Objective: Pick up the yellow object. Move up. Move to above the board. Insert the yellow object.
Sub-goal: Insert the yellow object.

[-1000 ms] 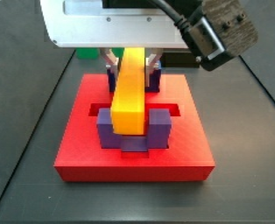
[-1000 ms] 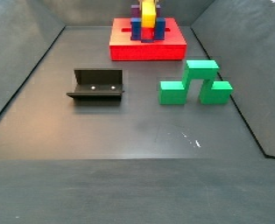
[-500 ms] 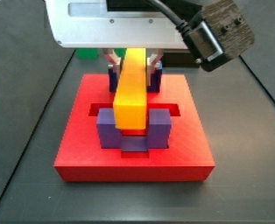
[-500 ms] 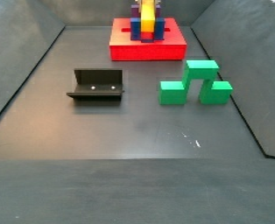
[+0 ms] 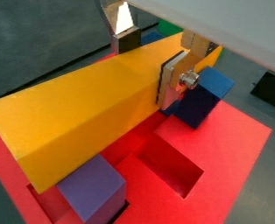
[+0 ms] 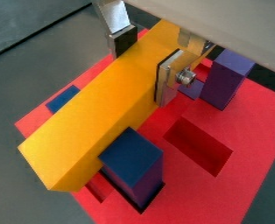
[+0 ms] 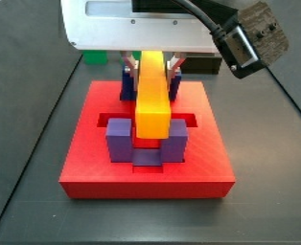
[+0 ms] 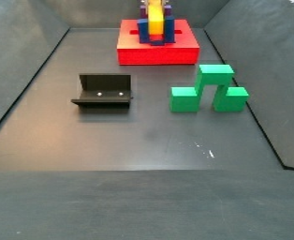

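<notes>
The yellow object (image 7: 153,96), a long yellow-orange bar, hangs level over the red board (image 7: 89,163). My gripper (image 7: 150,65) is shut on the bar near its middle. The bar's near end lies above the gap between the two purple posts (image 7: 119,139), partly over the right one. In both wrist views the silver fingers (image 5: 172,83) (image 6: 167,77) press on the sides of the yellow object (image 5: 81,114) (image 6: 105,114), above the board (image 5: 222,166) (image 6: 251,175) and its recessed slot (image 5: 175,166). The bar does not touch the board. In a side view the board (image 8: 158,54) stands at the far end of the floor.
Blue posts (image 6: 134,157) (image 5: 204,96) and a purple post (image 6: 228,79) stand close beside the bar. The dark fixture (image 8: 103,92) sits on the floor at mid left. Green stepped blocks (image 8: 210,89) lie to its right. Dark walls bound the floor.
My gripper and the yellow object have shifted to the right over the board; the bar's near end now lies partly over the right purple post.
</notes>
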